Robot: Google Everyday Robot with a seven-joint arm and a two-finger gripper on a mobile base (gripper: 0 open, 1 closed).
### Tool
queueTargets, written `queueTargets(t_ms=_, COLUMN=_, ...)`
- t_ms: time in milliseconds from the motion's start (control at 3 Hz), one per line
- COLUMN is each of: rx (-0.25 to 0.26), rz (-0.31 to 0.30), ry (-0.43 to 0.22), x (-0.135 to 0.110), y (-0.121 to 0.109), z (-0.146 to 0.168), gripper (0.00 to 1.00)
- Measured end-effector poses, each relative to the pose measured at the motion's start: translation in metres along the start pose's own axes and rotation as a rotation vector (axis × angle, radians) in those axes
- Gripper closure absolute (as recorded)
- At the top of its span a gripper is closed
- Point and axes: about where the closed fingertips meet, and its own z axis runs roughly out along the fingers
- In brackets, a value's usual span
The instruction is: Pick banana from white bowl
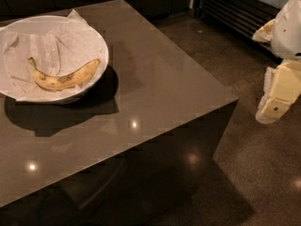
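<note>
A curved yellow banana with brown speckles lies in a large white bowl lined with crinkled white paper, at the far left of a dark grey table. Its dark stem tip points to the upper left. My gripper hangs at the right edge of the view, off the table and above the floor, far to the right of the bowl. It holds nothing.
The grey table has its right corner near the middle right of the view and a front edge running down to the lower left. Dark speckled floor lies to the right. A dark slatted unit stands at the back right.
</note>
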Motion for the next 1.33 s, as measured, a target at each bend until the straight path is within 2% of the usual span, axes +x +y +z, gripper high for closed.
queueTargets(t_ms=667, rx=0.011, rz=-0.021, ry=-0.008, x=-0.01, y=-0.004, z=-0.004, gripper=0.0)
queueTargets(t_ms=1000, rx=-0.02, rz=-0.034, ry=-0.044, x=-0.036, y=-0.016, z=-0.006, gripper=0.0)
queueTargets(t_ms=1333, rx=-0.043, rz=-0.071, ry=-0.051, x=-0.067, y=-0.032, z=-0.006, gripper=0.0)
